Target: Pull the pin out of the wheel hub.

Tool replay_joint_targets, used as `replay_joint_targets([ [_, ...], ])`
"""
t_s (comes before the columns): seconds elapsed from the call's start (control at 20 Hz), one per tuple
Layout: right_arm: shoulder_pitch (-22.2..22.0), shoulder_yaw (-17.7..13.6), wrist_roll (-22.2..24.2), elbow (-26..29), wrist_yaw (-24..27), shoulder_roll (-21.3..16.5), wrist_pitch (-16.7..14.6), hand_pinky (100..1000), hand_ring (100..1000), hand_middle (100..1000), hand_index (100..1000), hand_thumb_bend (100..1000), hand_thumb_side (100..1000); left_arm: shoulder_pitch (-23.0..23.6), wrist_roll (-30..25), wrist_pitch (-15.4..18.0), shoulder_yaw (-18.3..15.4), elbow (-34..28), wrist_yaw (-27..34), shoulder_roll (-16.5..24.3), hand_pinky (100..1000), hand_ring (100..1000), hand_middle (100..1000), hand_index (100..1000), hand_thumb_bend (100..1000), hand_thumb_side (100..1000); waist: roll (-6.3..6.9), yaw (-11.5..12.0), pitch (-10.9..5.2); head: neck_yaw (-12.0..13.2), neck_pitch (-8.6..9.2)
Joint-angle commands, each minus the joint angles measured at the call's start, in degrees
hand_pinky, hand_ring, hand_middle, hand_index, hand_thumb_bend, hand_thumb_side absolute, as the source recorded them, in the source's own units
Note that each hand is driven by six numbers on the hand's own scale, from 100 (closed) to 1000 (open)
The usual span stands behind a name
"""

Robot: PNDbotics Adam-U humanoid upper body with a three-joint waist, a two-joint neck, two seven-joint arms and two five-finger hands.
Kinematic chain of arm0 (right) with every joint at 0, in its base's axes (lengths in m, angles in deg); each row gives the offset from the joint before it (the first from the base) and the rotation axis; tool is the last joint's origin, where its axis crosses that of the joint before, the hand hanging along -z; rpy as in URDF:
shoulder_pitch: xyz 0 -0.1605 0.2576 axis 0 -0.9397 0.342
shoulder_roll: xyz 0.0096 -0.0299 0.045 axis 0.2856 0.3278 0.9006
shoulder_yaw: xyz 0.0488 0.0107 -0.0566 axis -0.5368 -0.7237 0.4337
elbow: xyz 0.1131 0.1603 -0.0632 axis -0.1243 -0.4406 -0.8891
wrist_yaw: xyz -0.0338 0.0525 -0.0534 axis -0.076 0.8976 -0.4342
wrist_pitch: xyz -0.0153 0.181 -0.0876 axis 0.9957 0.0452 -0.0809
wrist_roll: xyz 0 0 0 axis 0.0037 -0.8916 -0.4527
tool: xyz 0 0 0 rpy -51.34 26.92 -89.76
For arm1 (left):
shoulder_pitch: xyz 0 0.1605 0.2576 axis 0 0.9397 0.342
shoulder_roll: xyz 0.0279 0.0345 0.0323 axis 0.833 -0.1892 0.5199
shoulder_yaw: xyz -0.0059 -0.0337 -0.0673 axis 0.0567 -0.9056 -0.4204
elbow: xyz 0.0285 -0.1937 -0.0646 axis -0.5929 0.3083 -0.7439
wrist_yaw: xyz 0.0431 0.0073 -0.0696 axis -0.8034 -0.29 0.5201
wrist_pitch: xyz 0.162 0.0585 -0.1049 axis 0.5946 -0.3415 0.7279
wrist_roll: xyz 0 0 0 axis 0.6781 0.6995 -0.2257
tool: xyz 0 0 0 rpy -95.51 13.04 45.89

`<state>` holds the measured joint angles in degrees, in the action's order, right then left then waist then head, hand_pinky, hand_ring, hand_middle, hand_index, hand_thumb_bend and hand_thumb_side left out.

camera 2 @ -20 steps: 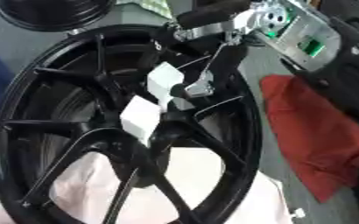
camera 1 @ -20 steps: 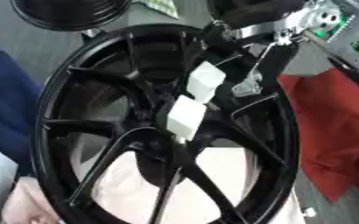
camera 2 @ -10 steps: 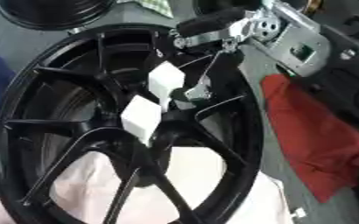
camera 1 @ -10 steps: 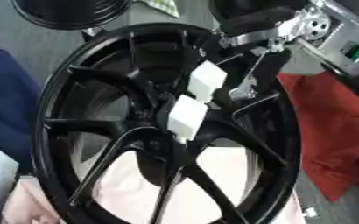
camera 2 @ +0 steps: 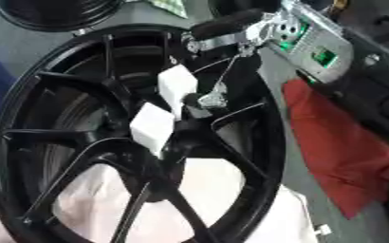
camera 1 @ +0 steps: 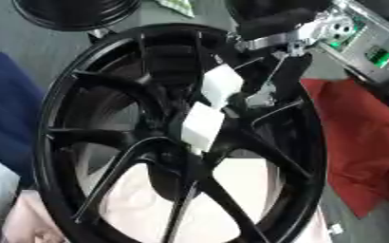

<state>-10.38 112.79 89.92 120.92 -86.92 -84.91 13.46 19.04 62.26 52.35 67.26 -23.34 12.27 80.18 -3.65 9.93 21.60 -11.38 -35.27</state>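
At the left edge lies dark blue cloth (camera 1: 7,109). The glossy black hub (camera 1: 90,90), spoked and round, fills the middle over pale pink fabric (camera 1: 148,209), two white blocks (camera 1: 203,127) at its centre. Just right of them, the right hand (camera 1: 268,83) has pressed in closer than a second ago (fingers curled near the upper white block); whether it grips, I cannot tell. Extraction looks imminent, not done. Crumpled red cloth (camera 1: 360,142) lies right.
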Motion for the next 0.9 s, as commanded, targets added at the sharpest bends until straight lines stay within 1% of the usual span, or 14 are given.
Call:
replay_joint_targets([
  [0.05, 1.5, -1.5, 8.2, -0.3, 1.8, -0.5, -7.0, 850, 766, 443, 575, 100, 427, -0.3, -0.3, 0.1, 0.1, -0.5, 0.0, 0.6, 614, 630, 505, 693, 661, 438, 0.27, -0.1, -1.11, -0.1, -0.28],
  [0.25, 2.6, -3.2, 8.2, -1.3, 3.8, 0.0, -5.7, 831, 712, 373, 501, 100, 418, -0.2, -0.4, 0.1, 0.0, -0.4, 0.0, 0.6, 615, 631, 506, 693, 658, 438, 0.29, -0.3, -1.35, -0.1, -0.41],
  [0.4, 3.1, -4.8, 8.2, -1.9, 4.7, 0.0, -5.1, 829, 703, 359, 488, 100, 416, -0.1, -0.4, 0.1, -0.1, -0.3, 0.0, 0.6, 616, 631, 506, 693, 658, 440, 0.3, -0.5, -1.53, -0.1, -0.56],
  [0.55, 3.4, -6.7, 8.2, -2.4, 5.5, -0.5, -4.5, 828, 694, 344, 476, 100, 384, 0.0, -0.5, 0.1, -0.1, -0.3, -0.1, 0.6, 616, 632, 507, 694, 658, 442, 0.33, -0.7, -1.7, 0.0, -0.73],
  [0.65, 3.7, -8.8, 8.2, -2.7, 6.6, -1.1, -4.0, 830, 693, 336, 471, 100, 348, 0.2, -0.5, 0.1, -0.2, -0.2, -0.2, 0.6, 617, 632, 508, 695, 657, 443, 0.38, -0.9, -1.84, 0.2, -0.89],
  [0.7, 3.8, -10.1, 8.2, -2.9, 7.3, -1.4, -3.6, 830, 692, 335, 471, 100, 345, 0.2, -0.5, 0.1, -0.2, -0.2, -0.2, 0.6, 617, 632, 508, 695, 657, 443, 0.41, -1.0, -1.9, 0.2, -0.93],
  [0.8, 3.6, -13.1, 8.2, -3.0, 8.7, -2.6, -3.0, 833, 692, 331, 470, 100, 294, 0.3, -0.5, 0.1, -0.3, -0.3, -0.2, 0.7, 617, 632, 508, 695, 656, 443, 0.54, -1.2, -2.04, 0.3, -0.97],
  [0.9, 2.9, -16.7, 8.2, -2.9, 10.0, -4.2, -2.5, 837, 693, 331, 471, 100, 216, 0.4, -0.4, 0.1, -0.5, -0.3, -0.3, 0.7, 617, 632, 508, 695, 656, 443, 0.8, -1.6, -2.22, 0.5, -1.0],
])
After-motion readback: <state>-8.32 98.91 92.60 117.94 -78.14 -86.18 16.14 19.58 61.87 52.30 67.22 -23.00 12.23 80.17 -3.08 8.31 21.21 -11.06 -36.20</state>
